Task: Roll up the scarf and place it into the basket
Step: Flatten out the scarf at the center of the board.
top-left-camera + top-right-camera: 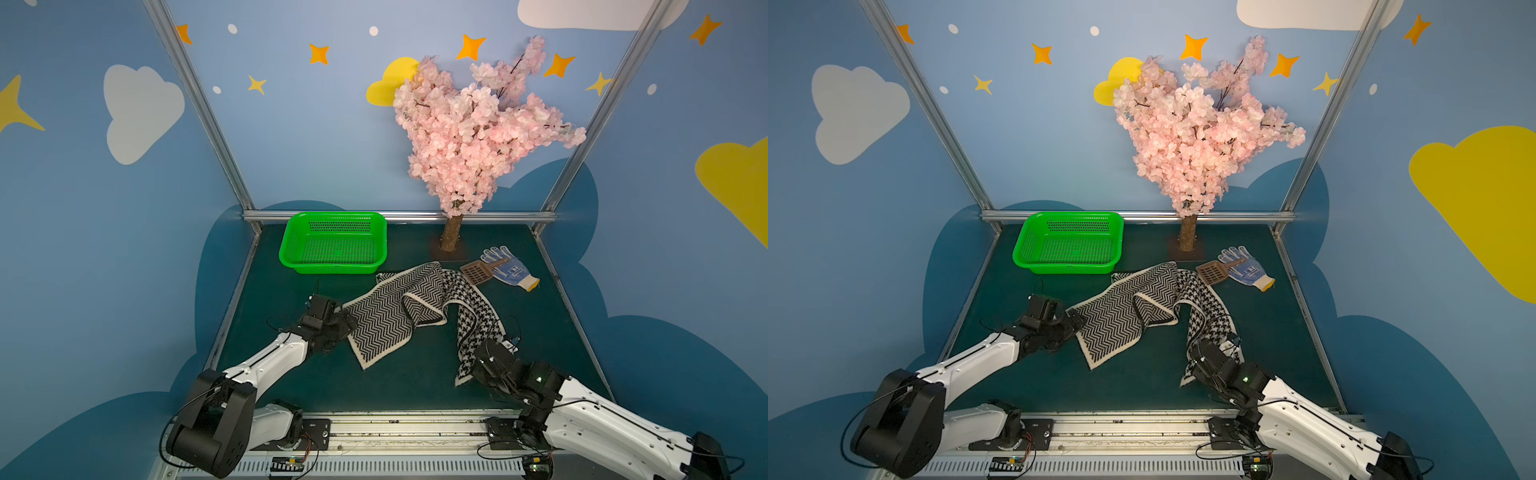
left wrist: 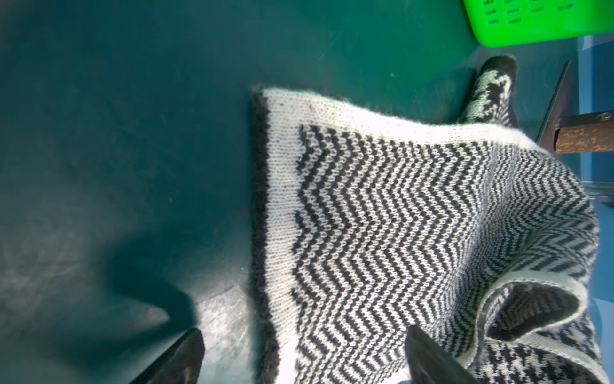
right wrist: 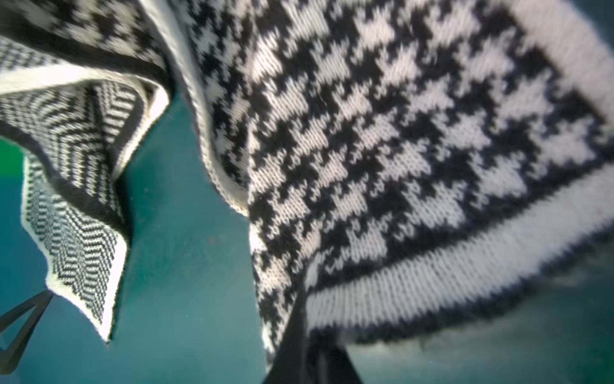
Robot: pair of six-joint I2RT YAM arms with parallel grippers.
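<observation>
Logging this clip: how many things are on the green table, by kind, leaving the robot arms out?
scarf: 1
basket: 1
work glove: 1
brown scoop: 1
blossom tree: 1
Total: 5

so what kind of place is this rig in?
Likely a staged robot training booth, not a home: cartoon cloud-and-star wall panels on aluminium posts, an artificial blossom tree fixed into the green table, left arm and right arm on a front rail.
</observation>
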